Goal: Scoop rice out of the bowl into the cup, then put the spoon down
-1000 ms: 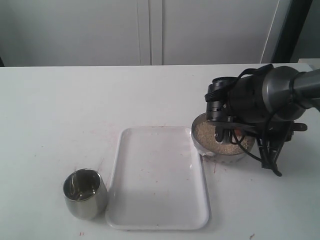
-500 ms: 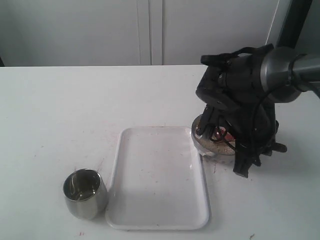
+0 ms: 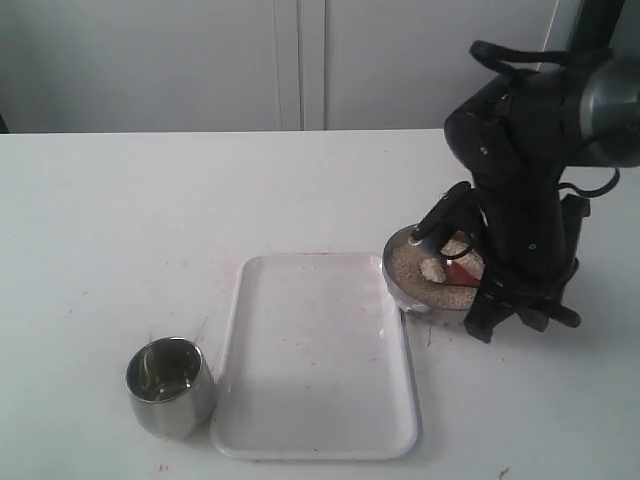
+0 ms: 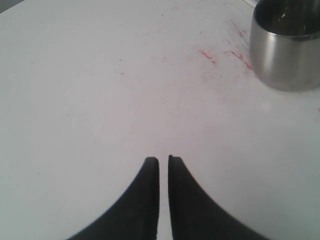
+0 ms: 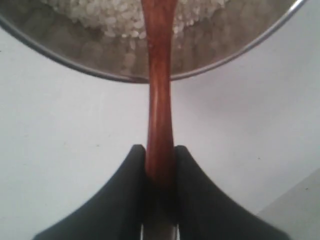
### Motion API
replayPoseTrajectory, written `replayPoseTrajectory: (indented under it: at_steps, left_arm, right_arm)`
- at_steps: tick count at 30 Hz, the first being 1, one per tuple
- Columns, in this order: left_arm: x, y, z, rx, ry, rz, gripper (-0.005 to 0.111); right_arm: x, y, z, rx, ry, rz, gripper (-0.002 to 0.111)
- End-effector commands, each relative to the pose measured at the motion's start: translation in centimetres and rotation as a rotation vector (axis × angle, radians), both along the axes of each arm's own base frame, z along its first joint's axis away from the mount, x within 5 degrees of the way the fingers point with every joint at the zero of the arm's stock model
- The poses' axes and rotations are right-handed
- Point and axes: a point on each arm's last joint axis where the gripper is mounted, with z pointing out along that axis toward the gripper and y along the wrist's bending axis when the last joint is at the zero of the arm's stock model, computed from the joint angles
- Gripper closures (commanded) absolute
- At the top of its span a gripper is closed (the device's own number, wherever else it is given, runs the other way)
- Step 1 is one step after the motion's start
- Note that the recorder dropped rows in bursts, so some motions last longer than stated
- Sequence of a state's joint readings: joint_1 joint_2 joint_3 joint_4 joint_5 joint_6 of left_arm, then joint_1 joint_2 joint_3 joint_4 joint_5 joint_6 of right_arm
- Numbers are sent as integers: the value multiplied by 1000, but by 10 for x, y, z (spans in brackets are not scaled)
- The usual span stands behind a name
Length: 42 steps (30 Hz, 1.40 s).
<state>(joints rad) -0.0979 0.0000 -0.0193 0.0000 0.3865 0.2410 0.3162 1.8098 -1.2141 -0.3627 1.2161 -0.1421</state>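
1. The right end effector (image 5: 160, 150) is clamped on the spoon (image 5: 159, 100). Its two dark fingers press on either side of the slim reddish-brown handle near its end.
2. In the right wrist view the handle runs straight from the fingers, across the steel rim of the bowl (image 5: 90, 52), and into the rice (image 5: 100, 12).
3. In the exterior view the bowl (image 3: 432, 304) stands on the white surface (image 3: 120, 220), touching or almost touching the white tray (image 3: 315, 350) at about 2 o'clock from the tray's centre.
4. The rice (image 3: 408, 268) fills only part of the bowl. The reddish head of the spoon (image 3: 462, 272) shows toward the bowl's 3 o'clock side, with a paler clump of grains just beside it.
5. The right arm (image 3: 520, 170) bends down over the bowl from about 1 o'clock and hides the bowl's far right edge.
6. The cup (image 3: 170, 386) stands upright at about 8 o'clock from the tray's centre, just beside the tray's near left corner and well apart from the bowl.
7. The fingers of the left end effector (image 4: 163, 162) are drawn together with only a thin slit between them. It holds nothing and hangs over bare surface.
8. In the left wrist view the cup (image 4: 285, 50) is near that end effector but apart from it, with red smudges (image 4: 220, 55) on the surface beside its base. They do not read as letters.
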Motion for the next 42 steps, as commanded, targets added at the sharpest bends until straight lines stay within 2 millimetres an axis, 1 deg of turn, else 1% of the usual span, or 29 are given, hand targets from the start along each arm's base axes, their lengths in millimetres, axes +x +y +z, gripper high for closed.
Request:
replayPoseTrajectory:
  at_steps: [1, 3, 7, 14, 17, 22, 27, 31, 35, 42]
  left_arm:
    - [-1, 0, -7, -5, 58, -4, 92]
    - [-1, 0, -7, -5, 58, -4, 92]
    - [-1, 0, -7, -5, 58, -4, 92]
    - [-1, 0, -7, -5, 58, -4, 92]
    - [-1, 0, -7, -5, 58, -4, 92]
    - [-1, 0, -7, -5, 58, -4, 92]
    - [-1, 0, -7, -5, 58, -4, 92]
    - [-1, 0, -7, -5, 58, -4, 92]
    - [-1, 0, -7, -5, 58, -4, 92]
    - [-1, 0, -7, -5, 58, -4, 92]
  right_arm:
    - [-3, -8, 17, 72, -26, -41, 108]
    - [-7, -10, 24, 116, -43, -48, 108]
    - [-17, -12, 31, 172, -98, -54, 108]
    - [-53, -19, 27, 232, -188, -27, 108]
    - [-65, -19, 32, 272, -238, -26, 108]
    - [-77, -22, 49, 281, -269, -32, 108]
    - [-83, -23, 54, 281, -259, -41, 108]
    - [-86, -16, 55, 350, -244, -71, 108]
    - [-91, -3, 56, 356, -217, -12, 108]
    - [-100, 28, 76, 359, -180, 87, 108]
